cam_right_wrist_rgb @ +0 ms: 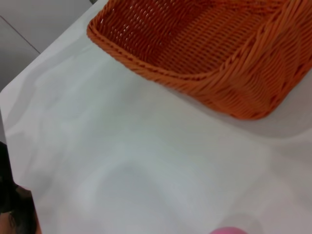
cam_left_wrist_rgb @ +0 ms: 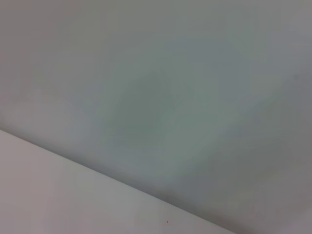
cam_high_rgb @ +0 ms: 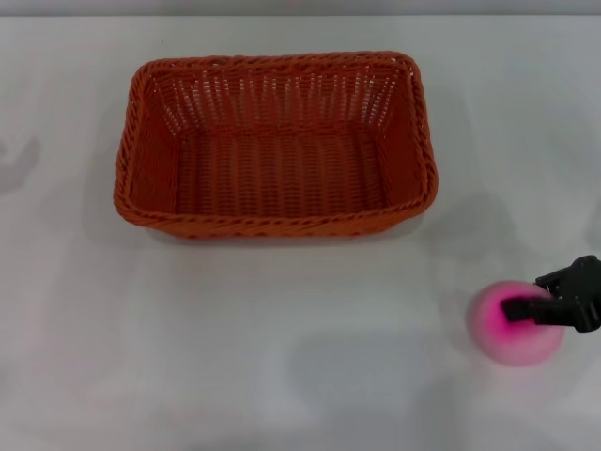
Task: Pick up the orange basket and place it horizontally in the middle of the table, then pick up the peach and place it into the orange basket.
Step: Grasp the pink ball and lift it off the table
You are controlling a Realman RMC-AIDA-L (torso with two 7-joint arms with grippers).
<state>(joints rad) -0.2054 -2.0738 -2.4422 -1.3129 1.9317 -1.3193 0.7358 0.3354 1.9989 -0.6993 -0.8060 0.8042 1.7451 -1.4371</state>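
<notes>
Right gripper (cam_high_rgb: pixel 528 308) over peach (cam_high_rgb: pixel 515 324) (orange basket (cam_high_rgb: pixel 275 141) apart).

The orange basket (cam_high_rgb: pixel 275 141) is burnt orange all over, with open-weave sides and a braided rim; the table (cam_high_rgb: pixel 235 357) beneath it is plain white. The peach (cam_high_rgb: pixel 515 324), nearer than the basket, is hot pink fading to pale pink; the right end effector (cam_high_rgb: pixel 526 308) on it is black.

Orange basket (cam_high_rgb: pixel 276 141) upright, lengthwise mid-table (cam_high_rgb: pixel 235 357); pink peach (cam_high_rgb: pixel 512 329) near-right, well apart.
</notes>
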